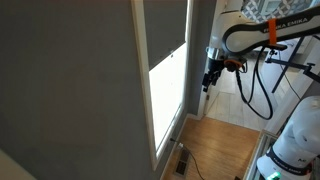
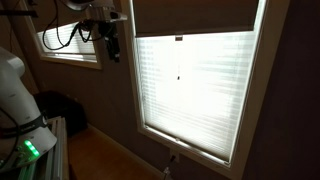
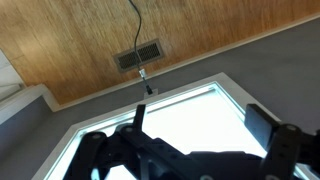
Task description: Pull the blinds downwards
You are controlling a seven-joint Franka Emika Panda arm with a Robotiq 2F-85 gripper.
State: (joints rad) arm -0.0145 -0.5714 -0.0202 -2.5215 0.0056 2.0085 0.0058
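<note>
— Where is the flat dark grey roller shade (image 1: 167,30) (image 2: 195,14)?

— Inside the white window frame (image 2: 135,85), at its top. The shade covers only the upper part of the opening. Its straight bottom edge runs across the frame high up, and below that edge a bright white pleated blind covers the window down to the frame's lower rail.

— And the black two-finger gripper (image 1: 209,80) (image 2: 113,50)?

— Outside the frame, beside one of its upright sides. In both exterior views it hangs near the height of the shade's bottom edge, a little lower, on the end of the white robot arm (image 1: 250,30). It is apart from the shade and not over the pane.

— How do the fingers stand?

— In the wrist view the gripper (image 3: 200,112) shows two dark fingers (image 3: 139,118) spread wide, with only the lit white blind showing between them. They are pinching nothing.

— What else shows around the frame?

— A light wooden floor (image 1: 225,140) lies below the frame. A brown slatted floor vent (image 3: 138,57) sits in that floor close to the frame's lower rail, and a thin dark cable (image 3: 137,25) runs across the boards towards it. A plain grey wall (image 1: 70,90) spreads out from the frame's other upright side.
</note>
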